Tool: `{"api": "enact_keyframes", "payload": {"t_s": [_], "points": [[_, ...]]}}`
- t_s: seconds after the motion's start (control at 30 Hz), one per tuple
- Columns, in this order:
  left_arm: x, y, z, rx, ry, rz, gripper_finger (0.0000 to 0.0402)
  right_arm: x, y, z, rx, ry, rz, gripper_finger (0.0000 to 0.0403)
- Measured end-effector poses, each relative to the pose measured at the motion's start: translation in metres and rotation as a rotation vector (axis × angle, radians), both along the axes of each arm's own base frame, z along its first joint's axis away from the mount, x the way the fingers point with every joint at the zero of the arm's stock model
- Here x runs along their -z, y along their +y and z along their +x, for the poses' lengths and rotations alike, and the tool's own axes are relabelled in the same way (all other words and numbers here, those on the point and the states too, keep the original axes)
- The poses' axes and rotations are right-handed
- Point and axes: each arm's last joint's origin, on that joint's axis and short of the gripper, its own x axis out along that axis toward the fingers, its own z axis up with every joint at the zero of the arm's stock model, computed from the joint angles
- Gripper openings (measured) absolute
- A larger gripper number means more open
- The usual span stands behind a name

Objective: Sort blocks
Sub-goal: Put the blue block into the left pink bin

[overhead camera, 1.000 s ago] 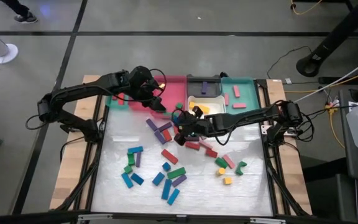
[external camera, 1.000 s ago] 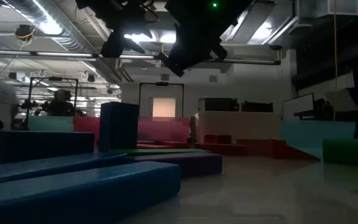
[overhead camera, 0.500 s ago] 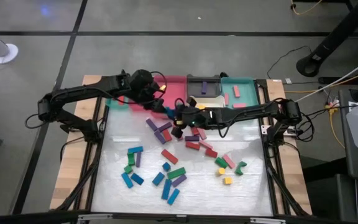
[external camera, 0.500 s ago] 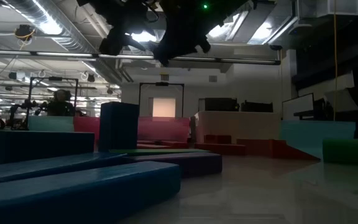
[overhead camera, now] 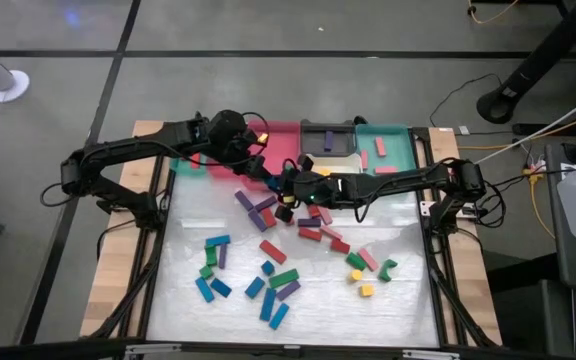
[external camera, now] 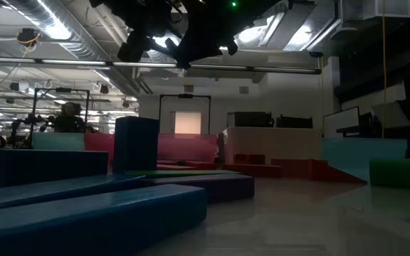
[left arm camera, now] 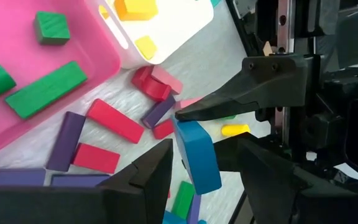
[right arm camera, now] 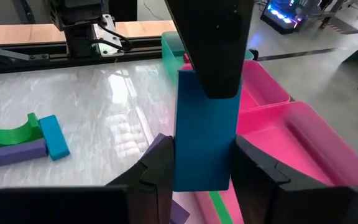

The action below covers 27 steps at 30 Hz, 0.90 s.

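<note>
Blue, the one block (right arm camera: 205,127) in play hangs between both grippers above the pink tray's (overhead camera: 286,136) near edge, apparently a handover: the right gripper (overhead camera: 286,190) pinches it from one side, while the left gripper (overhead camera: 265,172) is still open around its other end. Roughly two dozen loose blocks (overhead camera: 273,272) lie on the table (overhead camera: 408,300); at least five trays line the far edge.

Upper end of the blue rectangular block (right arm camera: 205,130) is covered by the left claw's dark fingers (right arm camera: 210,43). Low view: claws cut off by the top edge, state unreadable there.
</note>
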Motion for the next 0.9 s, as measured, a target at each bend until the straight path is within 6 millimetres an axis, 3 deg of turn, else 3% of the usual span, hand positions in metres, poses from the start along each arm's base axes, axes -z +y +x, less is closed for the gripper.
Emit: {"api": "enact_keyframes", "payload": {"t_s": [0.17,0.53,0.67,0.9], "points": [[0.000,0.000,0.000,0.022,-0.002,0.028,0.0147,-0.002,0.000,0.001,-0.007,-0.012,-0.013,0.0129],[0.002,0.000,-0.001,0.031,0.017,0.046,0.0041,-0.003,0.000,0.002,-0.006,-0.025,-0.033,0.0129],[0.002,0.000,-0.001,0.051,0.014,0.074,0.0039,-0.004,-0.001,0.001,0.012,-0.022,-0.053,0.0131],[0.004,0.013,-0.008,0.062,0.046,0.136,0.0039,-0.004,-0.001,0.001,0.052,-0.068,0.031,0.0203]]}}
